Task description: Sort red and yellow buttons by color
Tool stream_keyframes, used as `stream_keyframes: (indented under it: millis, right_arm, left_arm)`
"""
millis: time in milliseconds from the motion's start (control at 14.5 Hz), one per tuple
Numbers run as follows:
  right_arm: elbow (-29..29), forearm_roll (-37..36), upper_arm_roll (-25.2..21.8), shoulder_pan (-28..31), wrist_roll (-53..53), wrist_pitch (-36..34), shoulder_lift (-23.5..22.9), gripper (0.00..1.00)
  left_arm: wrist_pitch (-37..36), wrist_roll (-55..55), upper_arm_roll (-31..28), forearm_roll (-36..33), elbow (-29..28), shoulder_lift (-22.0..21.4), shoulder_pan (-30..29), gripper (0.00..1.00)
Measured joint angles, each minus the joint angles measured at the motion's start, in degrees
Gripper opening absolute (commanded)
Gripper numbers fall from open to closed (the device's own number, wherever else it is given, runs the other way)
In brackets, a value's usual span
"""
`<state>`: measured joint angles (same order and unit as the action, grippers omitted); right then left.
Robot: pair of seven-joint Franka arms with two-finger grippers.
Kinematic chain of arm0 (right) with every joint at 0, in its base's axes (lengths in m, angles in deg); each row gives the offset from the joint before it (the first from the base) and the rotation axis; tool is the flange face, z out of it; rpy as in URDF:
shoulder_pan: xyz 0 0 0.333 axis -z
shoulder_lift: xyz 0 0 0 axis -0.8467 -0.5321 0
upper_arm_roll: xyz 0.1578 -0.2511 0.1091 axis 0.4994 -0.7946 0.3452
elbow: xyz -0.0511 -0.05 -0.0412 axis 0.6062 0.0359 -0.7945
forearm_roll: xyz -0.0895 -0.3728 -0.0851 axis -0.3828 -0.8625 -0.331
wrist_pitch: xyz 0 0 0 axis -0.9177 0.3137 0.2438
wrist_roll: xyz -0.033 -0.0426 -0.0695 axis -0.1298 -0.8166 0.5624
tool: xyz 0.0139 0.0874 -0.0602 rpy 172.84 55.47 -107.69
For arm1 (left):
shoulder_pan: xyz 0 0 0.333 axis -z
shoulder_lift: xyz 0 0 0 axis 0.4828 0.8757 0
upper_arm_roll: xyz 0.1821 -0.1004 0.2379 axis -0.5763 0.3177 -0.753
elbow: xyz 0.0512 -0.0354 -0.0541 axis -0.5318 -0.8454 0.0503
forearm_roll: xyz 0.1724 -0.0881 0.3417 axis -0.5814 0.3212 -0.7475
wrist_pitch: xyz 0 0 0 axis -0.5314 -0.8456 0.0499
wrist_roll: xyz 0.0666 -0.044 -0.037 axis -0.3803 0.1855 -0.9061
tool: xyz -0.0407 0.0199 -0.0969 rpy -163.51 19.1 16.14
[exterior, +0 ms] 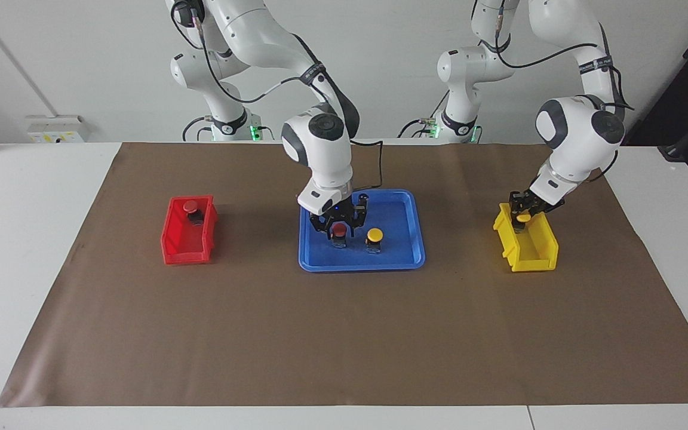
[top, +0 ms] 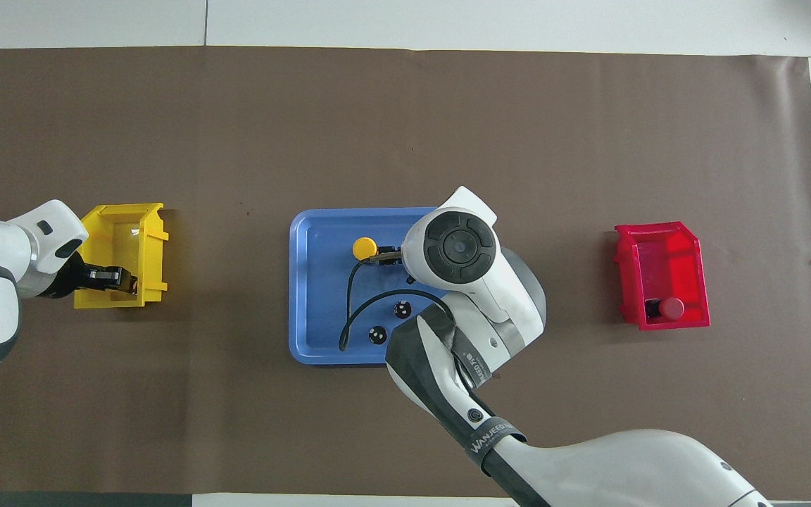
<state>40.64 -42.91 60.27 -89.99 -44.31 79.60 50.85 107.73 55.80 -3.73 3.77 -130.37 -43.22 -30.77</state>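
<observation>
Facing view first, nearest the robots outward. We have two dark cylinders at the robot-side end of the blue tray; one also shows in the facing view.

Our right gripper is down in the tray, fingers straddling a red button. Fingers look narrow around its cap, but we cannot tell whether they actually clamp it. In the overhead view the right arm's wrist covers that button completely.

Just beside it, toward the left arm's end, a yellow button stands upright on the tray floor, apart from the gripper.

Toward the right arm's end of the table sits the red bin on the brown mat. A second red button lies in it, at the bin's robot-side end, standing upright.

Toward the left arm's end sits the yellow bin. Our left gripper is at the bin's robot-side end, just above the rim, fingers closed on the second yellow button. Its cap shows between the fingers in the facing view; the overhead view hides it under the gripper.

Count: one red binned, one yellow held over its bin, one red and one yellow on the tray.
</observation>
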Motion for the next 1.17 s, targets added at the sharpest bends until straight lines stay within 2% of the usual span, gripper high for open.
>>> stream_keyframes:
  millis: [344, 551, 620, 895, 964, 1101, 1170]
  right_arm:
    - [0.11, 0.0, 0.01, -0.03, 0.0, -0.06, 0.0, 0.57]
    - [0.17, 0.0, 0.01, -0.03, 0.0, -0.23, 0.0, 0.44]
    - [0.19, 0.0, 0.02, -0.03, 0.0, -0.54, 0.0, 0.4]
    - [0.19, -0.06, -0.01, -0.01, 0.01, -1.13, 0.0, 0.34]
    - [0.17, -0.06, -0.06, 0.06, 0.02, -1.26, 0.0, 0.32]
    - [-0.39, -0.06, -0.25, 0.32, 0.24, -2.57, 0.02, 0.32]
    - [-1.09, -0.06, -0.44, 0.61, 0.33, -3.91, 0.11, 0.32]
  left_arm:
    - [-0.09, -1.52, 0.12, 0.0, -0.01, 0.0, 0.09, 0.61]
    - [-0.65, -1.64, 0.12, 0.0, 0.0, -0.01, 0.09, 0.61]
    - [-1.29, -1.65, 0.11, 0.0, 0.07, -0.05, 0.07, 0.58]
    - [-5.65, -1.69, -0.01, 0.0, 3.26, -0.56, 0.01, 0.56]
    - [-8.27, -1.69, -0.01, 0.0, 5.13, -0.84, 0.01, 0.59]
    - [-13.54, -1.69, 0.06, 0.0, 9.53, -1.61, 0.05, 0.9]
    - [-14.9, -1.95, 0.22, 0.0, 10.88, -2.3, 0.11, 1.0]
